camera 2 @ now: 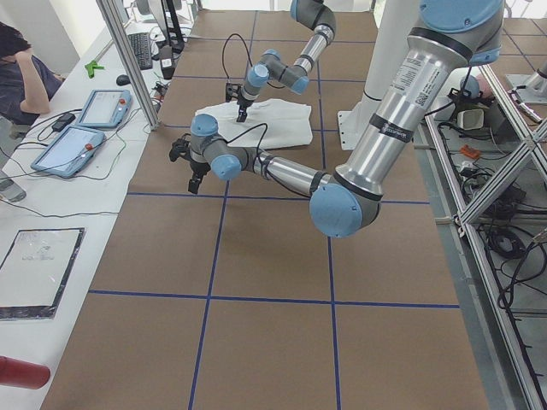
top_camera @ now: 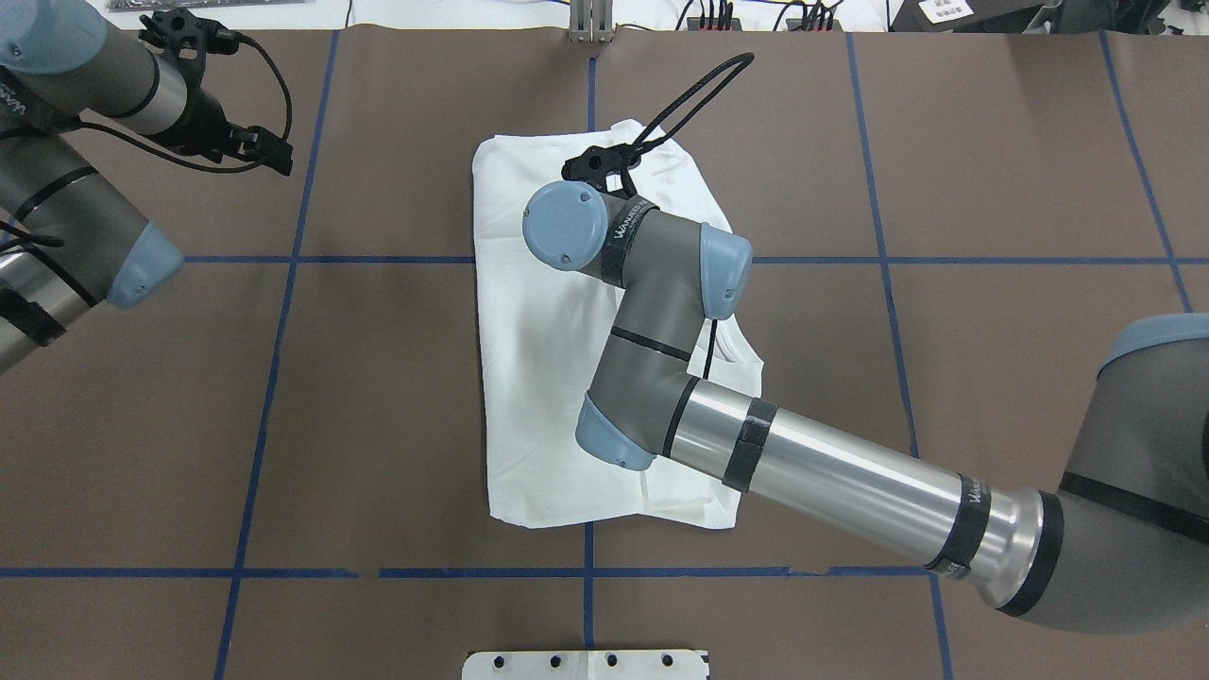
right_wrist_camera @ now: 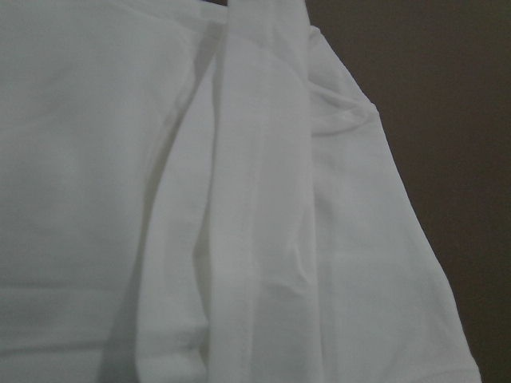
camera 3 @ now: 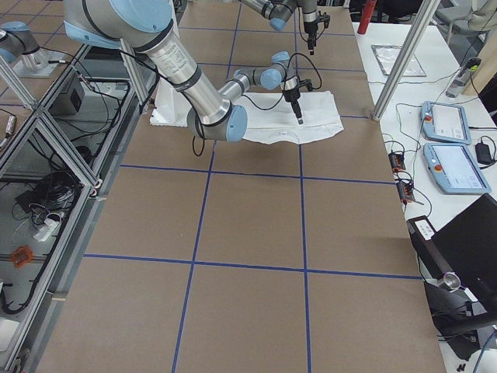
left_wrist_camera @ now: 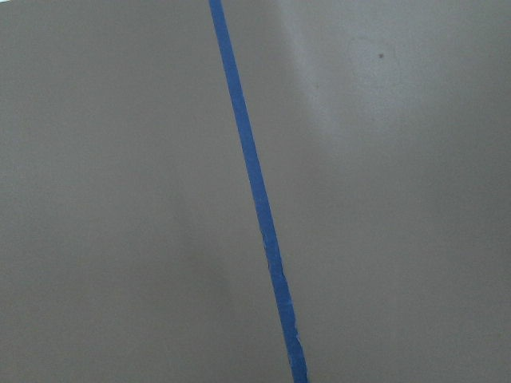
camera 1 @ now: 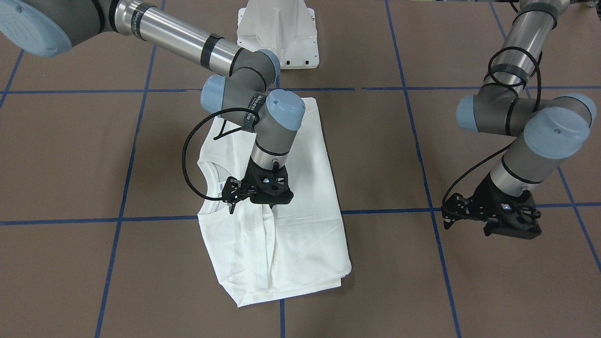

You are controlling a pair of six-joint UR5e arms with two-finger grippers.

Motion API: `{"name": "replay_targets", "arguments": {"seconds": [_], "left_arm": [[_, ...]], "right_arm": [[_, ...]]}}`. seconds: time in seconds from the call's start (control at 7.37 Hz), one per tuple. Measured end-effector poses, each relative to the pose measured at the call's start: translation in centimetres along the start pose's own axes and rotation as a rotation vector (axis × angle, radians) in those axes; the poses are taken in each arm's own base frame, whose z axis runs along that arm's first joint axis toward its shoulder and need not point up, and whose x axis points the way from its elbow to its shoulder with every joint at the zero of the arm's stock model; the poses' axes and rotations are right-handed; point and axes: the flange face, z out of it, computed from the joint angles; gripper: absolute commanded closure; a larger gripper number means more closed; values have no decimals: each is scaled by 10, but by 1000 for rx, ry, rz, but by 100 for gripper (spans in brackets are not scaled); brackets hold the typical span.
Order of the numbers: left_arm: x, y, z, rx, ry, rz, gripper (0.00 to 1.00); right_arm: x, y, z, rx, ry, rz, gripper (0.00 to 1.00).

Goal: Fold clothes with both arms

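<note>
The white T-shirt (camera 1: 291,244) lies flat in the middle of the brown table, folded into a long rectangle, its round collar (camera 1: 206,180) and small blue neck label (camera 1: 219,188) facing up. No black text shows. It also shows in the overhead view (top_camera: 538,378) and fills the right wrist view (right_wrist_camera: 239,199), where a folded sleeve strip runs down the middle. My right gripper (camera 1: 231,206) points down just over the shirt beside the collar; its fingers are open, with no cloth lifted. My left gripper (camera 1: 445,224) hangs over bare table far to the side, fingers open and empty; it also shows in the overhead view (top_camera: 279,161).
The white pedestal (camera 1: 277,33) stands at the robot's edge of the table. Blue tape lines (left_wrist_camera: 255,191) cross the brown surface. Two tablets (camera 2: 77,145) and an operator (camera 2: 17,68) are at a side desk beyond the far table edge.
</note>
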Motion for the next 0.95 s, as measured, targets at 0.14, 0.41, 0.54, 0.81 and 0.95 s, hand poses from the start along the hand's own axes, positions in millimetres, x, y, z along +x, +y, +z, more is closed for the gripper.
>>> {"name": "replay_targets", "arguments": {"seconds": [0.14, 0.41, 0.54, 0.81, 0.95], "left_arm": [[0, 1, 0, -1, 0, 0, 0], [1, 2, 1, -2, 1, 2, 0], [2, 2, 1, -3, 1, 2, 0], [3, 3, 2, -4, 3, 3, 0], [3, 3, 2, -4, 3, 2, 0]], "right_arm": [[9, -1, 5, -16, 31, -46, 0], [53, 4, 25, -29, 69, -125, 0], [83, 8, 35, -30, 81, -160, 0], [125, 10, 47, -31, 99, -210, 0], [133, 8, 46, -26, 95, -218, 0]]}}
